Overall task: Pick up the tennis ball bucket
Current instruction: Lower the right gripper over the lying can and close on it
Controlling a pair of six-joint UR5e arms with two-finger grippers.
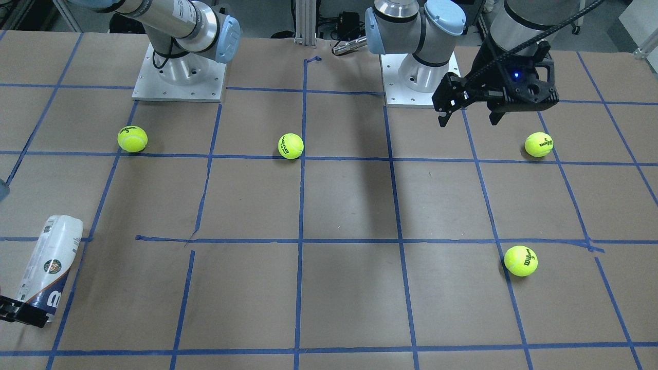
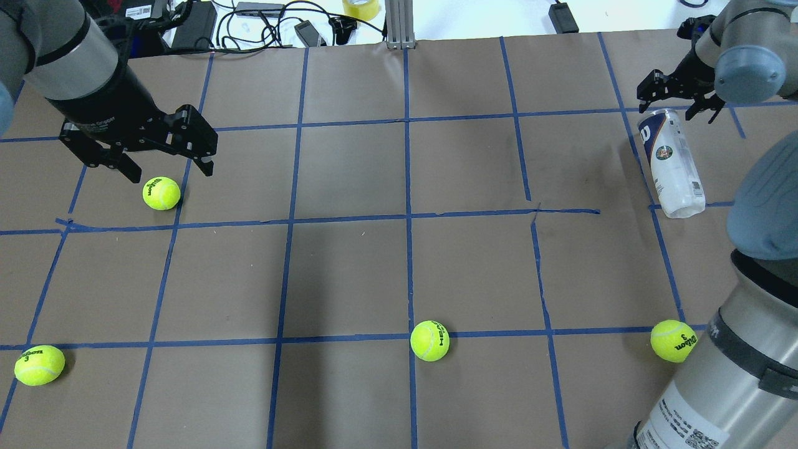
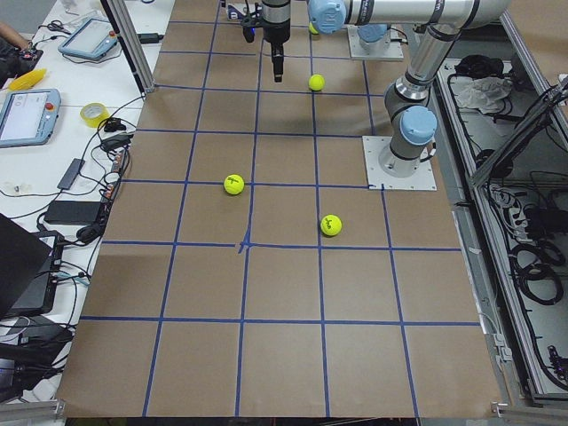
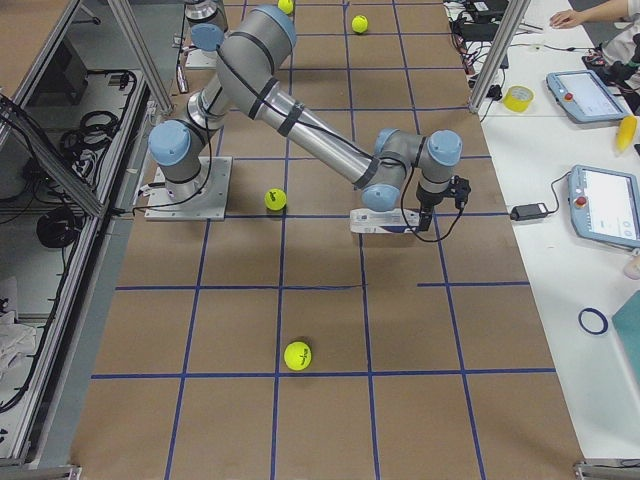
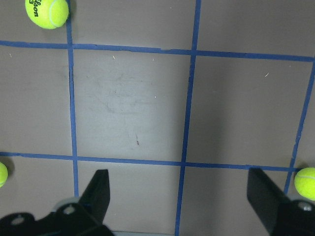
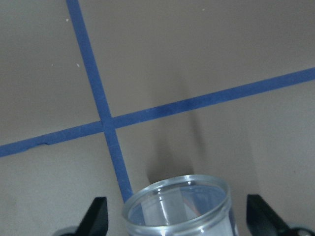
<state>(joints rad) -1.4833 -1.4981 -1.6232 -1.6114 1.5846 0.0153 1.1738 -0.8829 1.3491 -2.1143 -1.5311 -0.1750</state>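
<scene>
Has the tennis ball bucket (image 2: 673,168) lying on its side at the far right of the tabletop (image 2: 349,274), metallic rim end pointing farther away. Has the right gripper (image 2: 679,105) low at that rim, fingers (image 6: 98,216) spread to either side of the mouth without touching, probably lined up to close across the tube for the lift. Holds the left gripper (image 2: 169,171) spread too, raised at the left near a tennis ball (image 2: 161,193), well clear of the reach.
</scene>
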